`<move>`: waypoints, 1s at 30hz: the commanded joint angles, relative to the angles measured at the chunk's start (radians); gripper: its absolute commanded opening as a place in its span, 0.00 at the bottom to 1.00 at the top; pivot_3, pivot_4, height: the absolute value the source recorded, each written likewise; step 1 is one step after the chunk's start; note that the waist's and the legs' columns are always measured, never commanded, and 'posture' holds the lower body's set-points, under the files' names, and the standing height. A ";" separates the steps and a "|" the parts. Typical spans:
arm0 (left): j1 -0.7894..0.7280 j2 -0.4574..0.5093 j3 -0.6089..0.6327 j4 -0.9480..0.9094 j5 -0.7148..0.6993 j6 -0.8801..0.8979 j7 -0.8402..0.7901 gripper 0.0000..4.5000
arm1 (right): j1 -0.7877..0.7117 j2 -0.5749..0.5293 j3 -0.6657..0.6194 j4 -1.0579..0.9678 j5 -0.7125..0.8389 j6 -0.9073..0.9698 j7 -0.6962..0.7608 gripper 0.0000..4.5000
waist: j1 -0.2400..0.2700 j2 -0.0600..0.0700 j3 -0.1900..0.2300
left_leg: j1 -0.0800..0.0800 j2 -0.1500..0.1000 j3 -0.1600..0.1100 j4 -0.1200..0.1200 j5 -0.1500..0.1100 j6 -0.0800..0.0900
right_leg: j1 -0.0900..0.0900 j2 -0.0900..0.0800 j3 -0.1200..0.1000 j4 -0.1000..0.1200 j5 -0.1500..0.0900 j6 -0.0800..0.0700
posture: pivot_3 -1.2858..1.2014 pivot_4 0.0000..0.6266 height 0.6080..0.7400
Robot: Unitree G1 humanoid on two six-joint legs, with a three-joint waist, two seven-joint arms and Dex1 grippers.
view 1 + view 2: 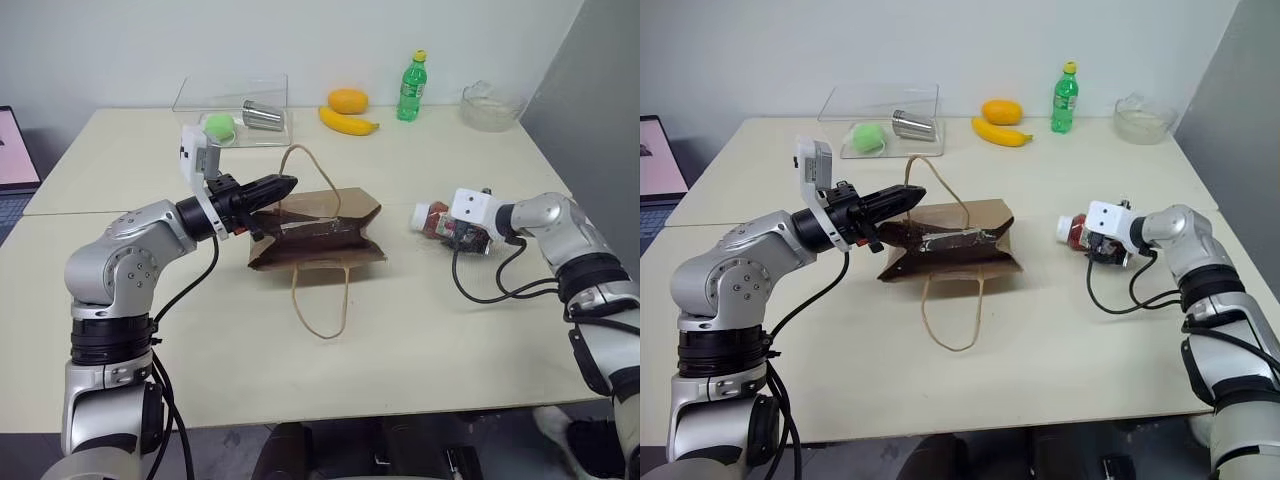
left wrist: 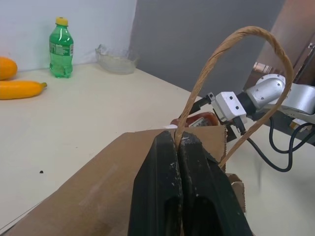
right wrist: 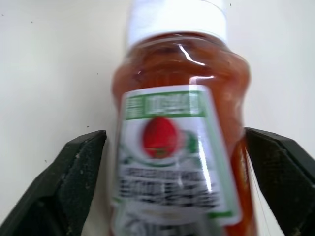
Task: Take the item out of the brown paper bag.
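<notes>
The brown paper bag (image 1: 320, 238) lies flat on its side at the table's centre. One cord handle is raised and the other rests on the table toward me. My left gripper (image 1: 288, 184) is shut on the raised cord handle (image 2: 231, 42) at the bag's top edge. The item, a small red ketchup bottle (image 1: 433, 219) with a white cap, lies on the table to the right of the bag, outside it. My right gripper (image 3: 174, 133) is open around the bottle (image 3: 177, 147), with one black finger (image 3: 69, 172) on each side and a gap showing.
At the back stand a clear plastic box (image 1: 262, 92) holding a green ball and a metal cup, a mango (image 1: 347, 100), a banana (image 1: 348, 123), a green soda bottle (image 1: 411, 88) and a glass bowl (image 1: 488, 106). A laptop (image 1: 12, 150) sits at far left.
</notes>
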 commanded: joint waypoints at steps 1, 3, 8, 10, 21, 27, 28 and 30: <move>-0.003 0.010 0.021 -0.030 -0.009 -0.011 0.003 0.00 | -0.043 -0.040 -0.073 -0.041 0.044 -0.005 0.012 0.99 | 0.000 0.000 0.000 | 0.000 0.000 0.000 0.000 0.000 0.000 | 0.000 0.000 0.000 0.000 0.000 0.000 | 0.52 0.24 1.00; -0.008 0.011 0.021 -0.022 -0.004 -0.017 0.003 0.00 | -0.040 -0.060 -0.108 -0.085 0.074 0.007 0.034 0.99 | 0.000 0.000 0.000 | 0.000 0.000 0.000 0.000 0.000 0.000 | 0.000 0.000 0.000 0.000 0.000 0.000 | 0.52 0.24 1.00; -0.054 0.014 0.029 0.052 0.049 -0.083 0.019 0.00 | 0.149 -0.099 -0.270 -0.495 0.300 0.210 0.134 0.99 | 0.005 0.000 0.000 | 0.000 0.001 -0.001 0.000 0.000 0.000 | 0.000 -0.001 -0.001 0.000 0.000 0.000 | 0.52 0.24 1.00; -0.072 0.016 0.027 0.088 0.081 -0.115 0.030 0.00 | 0.295 -0.101 -0.336 -0.750 0.422 0.350 0.149 0.99 | 0.014 0.000 0.000 | 0.000 0.002 -0.003 0.000 -0.001 0.002 | 0.001 -0.001 -0.003 0.000 0.000 0.000 | 0.52 0.24 1.00; -0.187 0.053 -0.032 0.305 0.264 -0.299 -0.010 0.27 | 0.652 0.140 -0.354 -1.511 0.660 0.768 -0.202 1.00 | 0.023 0.000 0.000 | 0.002 0.001 -0.003 0.002 -0.002 0.003 | 0.002 0.001 -0.002 0.001 0.000 0.005 | 0.52 0.24 1.00; -0.169 0.081 -0.011 0.295 0.277 -0.344 -0.036 0.67 | 0.618 0.142 -0.337 -1.453 0.641 0.739 -0.208 1.00 | 0.023 0.000 0.000 | 0.001 0.000 -0.002 0.002 -0.002 0.003 | 0.002 0.001 -0.002 -0.001 0.001 0.005 | 0.52 0.24 1.00; -0.157 0.087 -0.007 0.282 0.281 -0.356 -0.038 0.74 | 0.613 0.144 -0.333 -1.444 0.639 0.732 -0.207 1.00 | 0.023 0.000 0.000 | 0.001 0.000 -0.002 0.002 -0.002 0.003 | 0.002 0.001 -0.002 -0.001 0.001 0.004 | 0.52 0.24 1.00; -0.109 0.112 0.018 0.227 0.293 -0.369 -0.010 0.79 | 0.605 0.153 -0.326 -1.425 0.636 0.714 -0.209 1.00 | 0.022 0.000 0.000 | 0.001 0.001 -0.002 0.002 -0.002 0.003 | 0.002 0.001 -0.002 -0.001 0.002 0.002 | 0.52 0.24 1.00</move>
